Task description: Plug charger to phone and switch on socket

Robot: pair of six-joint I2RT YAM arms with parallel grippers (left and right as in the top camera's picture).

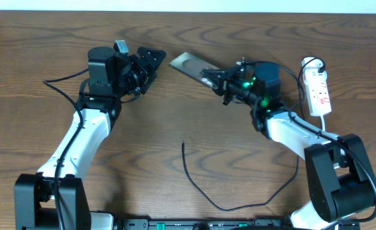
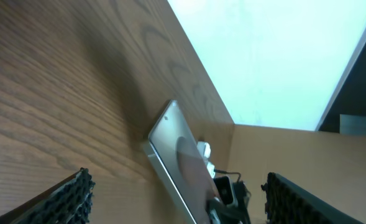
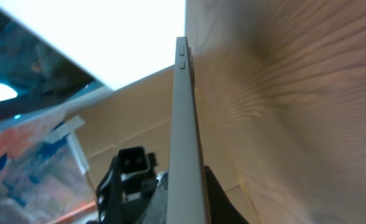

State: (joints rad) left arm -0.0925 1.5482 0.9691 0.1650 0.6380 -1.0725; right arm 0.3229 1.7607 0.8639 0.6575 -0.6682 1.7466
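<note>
From overhead, the right claw (image 1: 218, 80) holds the phone (image 1: 189, 65) far centre; the left claw (image 1: 154, 64) faces it; the charger cable (image 1: 226, 209) lies loose nearer, its tip unplugged; the socket (image 1: 319, 89) sits far right. At the left wrist, the fingers (image 2: 71, 196) spread wide, empty. At the right wrist, the phone stands edge-on, seemingly clamped low down. The plugging step is not yet begun; next, the left claw must grip the phone's free end.

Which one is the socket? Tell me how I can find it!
Look at the brown wooden table, then at its far right end, just past the right arm. The socket lies flat there: a small, long white strip with red marks and a white cord, not thin and black like the charger.
</note>
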